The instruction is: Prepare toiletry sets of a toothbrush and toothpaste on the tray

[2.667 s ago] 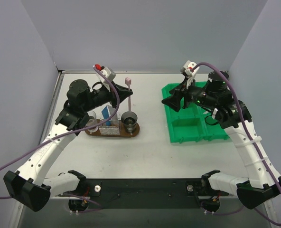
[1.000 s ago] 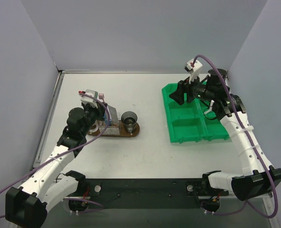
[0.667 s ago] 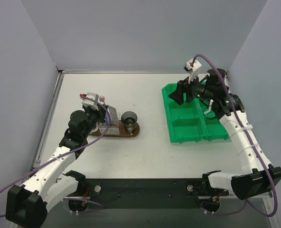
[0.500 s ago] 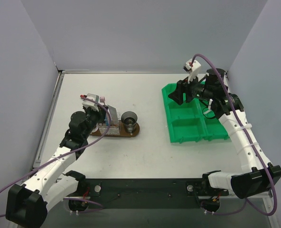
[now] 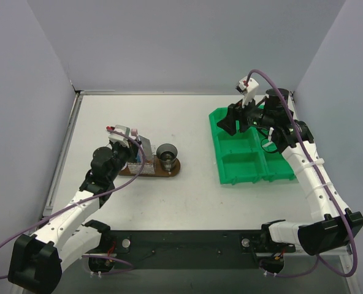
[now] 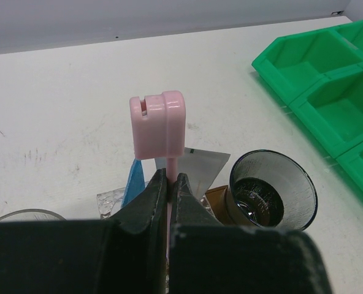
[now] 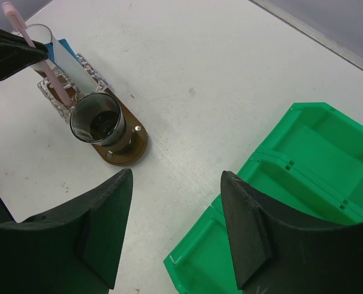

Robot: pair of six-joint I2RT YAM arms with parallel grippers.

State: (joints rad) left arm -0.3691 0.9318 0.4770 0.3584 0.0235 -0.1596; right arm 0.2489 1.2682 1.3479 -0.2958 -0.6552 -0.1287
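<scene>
Toothbrush (image 6: 159, 122) stood nearly upright at the left, its thin pink stem pinched just under the head by the left claw (image 6: 168, 184), whose jaws were shut tight on it. Its lower end reached down toward a clear holder (image 6: 110, 199) in the middle of the tray (image 7: 131, 147); whether it touched bottom could not be told. It looked light, stiff and slick, liable to pivot in so narrow a grip, so a mid-stem hold seemed steadier. Just behind it leaned the toothpaste (image 6: 205, 164), flat and soft, best taken across its broad faces. A dark cup (image 6: 272, 184) sat to the right on the tray. Farther right, over the green bin (image 7: 304, 147) on the surface (image 7: 187, 55), the right claw (image 7: 176, 184) hung with its jaws apart, empty.
</scene>
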